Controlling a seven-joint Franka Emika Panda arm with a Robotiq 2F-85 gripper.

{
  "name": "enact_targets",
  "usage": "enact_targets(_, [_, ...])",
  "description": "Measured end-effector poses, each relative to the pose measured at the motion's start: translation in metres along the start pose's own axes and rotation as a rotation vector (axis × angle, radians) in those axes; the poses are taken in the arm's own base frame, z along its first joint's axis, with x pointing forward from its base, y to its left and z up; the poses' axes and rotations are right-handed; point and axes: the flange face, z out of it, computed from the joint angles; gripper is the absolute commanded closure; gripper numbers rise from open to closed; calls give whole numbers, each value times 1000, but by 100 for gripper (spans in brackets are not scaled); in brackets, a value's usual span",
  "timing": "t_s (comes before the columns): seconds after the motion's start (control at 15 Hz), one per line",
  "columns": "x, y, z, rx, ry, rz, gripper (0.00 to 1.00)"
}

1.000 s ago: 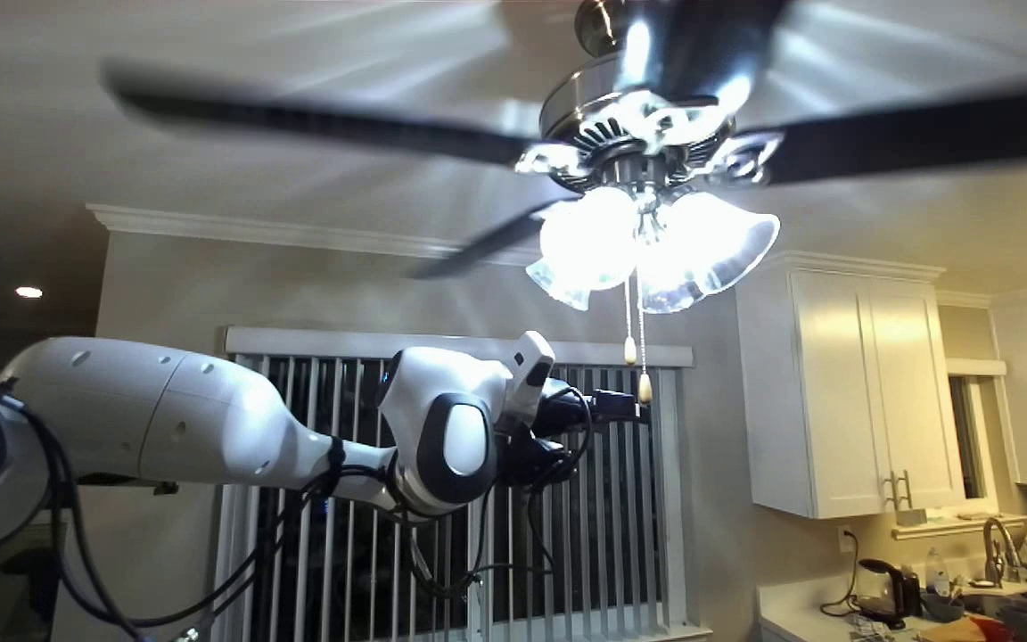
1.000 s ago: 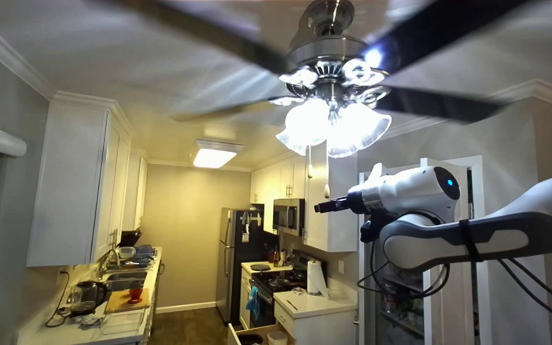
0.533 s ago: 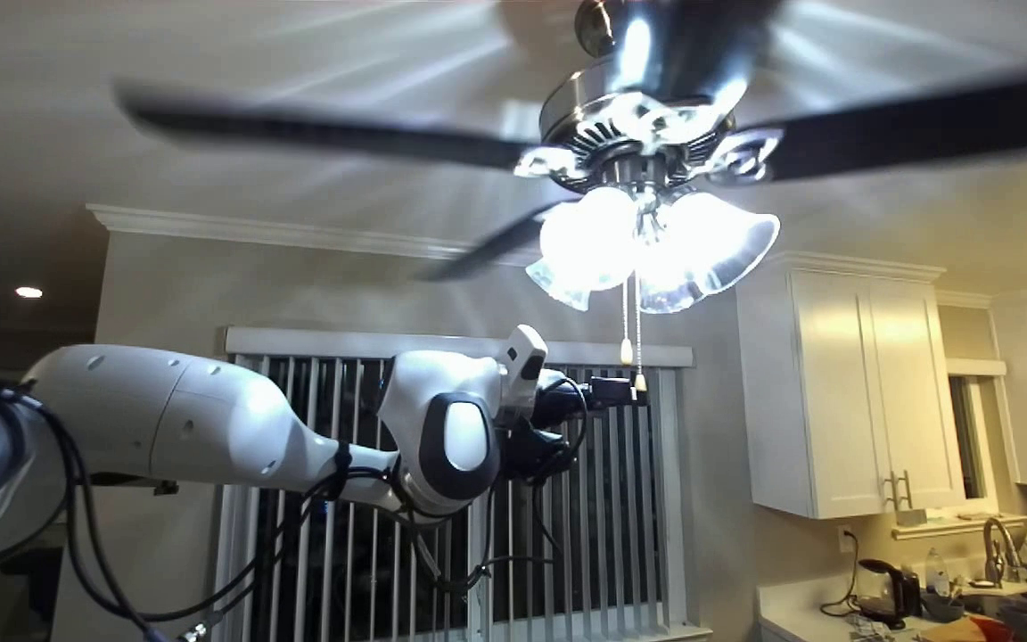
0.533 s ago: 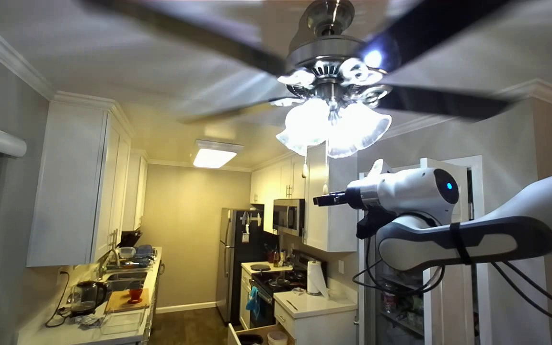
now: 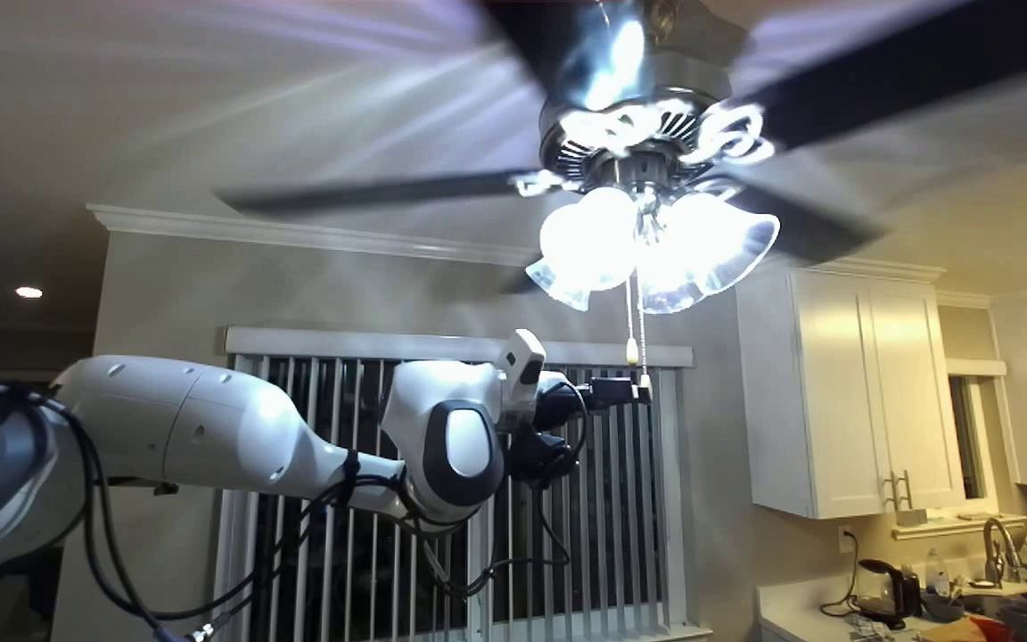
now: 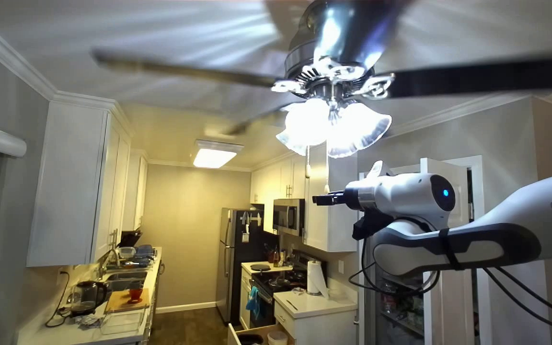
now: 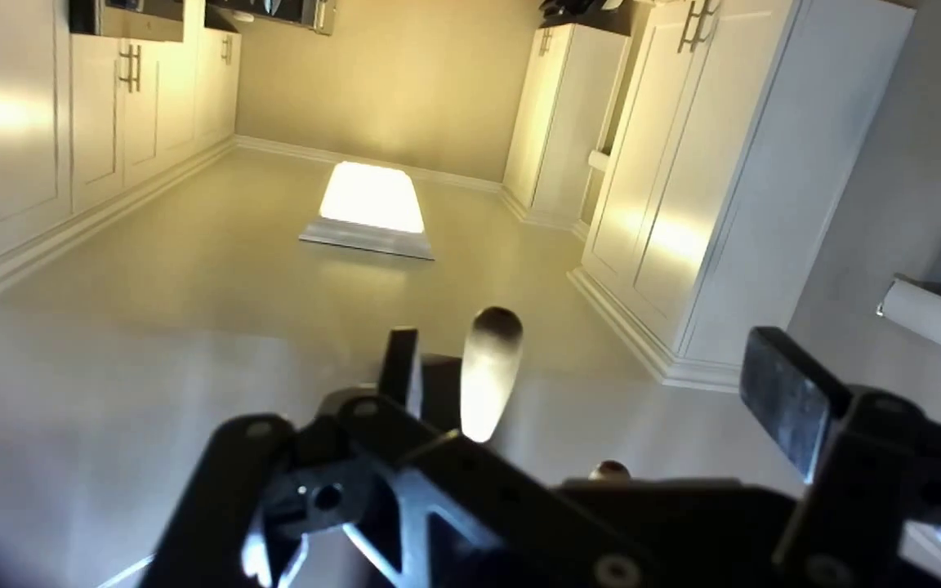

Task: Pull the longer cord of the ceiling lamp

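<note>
The ceiling lamp hangs lit, with bright glass shades and dark blades; it also shows in an exterior view. Its longer cord hangs straight down, also seen in an exterior view, and ends in a pale knob. My gripper is open at the height of this knob; it also shows in an exterior view. In the wrist view, which stands upside down, the knob is between the open fingers, close to the left one. I cannot tell whether they touch.
A shorter pull cord with its own knob hangs beside the longer one. Fan blades blur above the arm. White cabinets and a window with vertical blinds stand behind. A lit ceiling panel is farther off.
My gripper has risen slightly to the longer cord's knob, and the arm's upper links have shifted. The cords sway a little. The fan blades stand at a different angle. The fingers remain open.
</note>
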Motion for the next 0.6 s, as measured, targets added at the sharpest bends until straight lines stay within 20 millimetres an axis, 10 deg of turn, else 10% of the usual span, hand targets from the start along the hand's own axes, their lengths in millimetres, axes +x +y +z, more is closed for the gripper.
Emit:
enact_targets(0.13, [2, -2, -2, -5, 11, -1, 0])
enact_targets(0.2, [4, -3, -3, -8, 16, -4, 25])
enact_targets(0.6, [8, -6, -6, -25, 29, -23, 59])
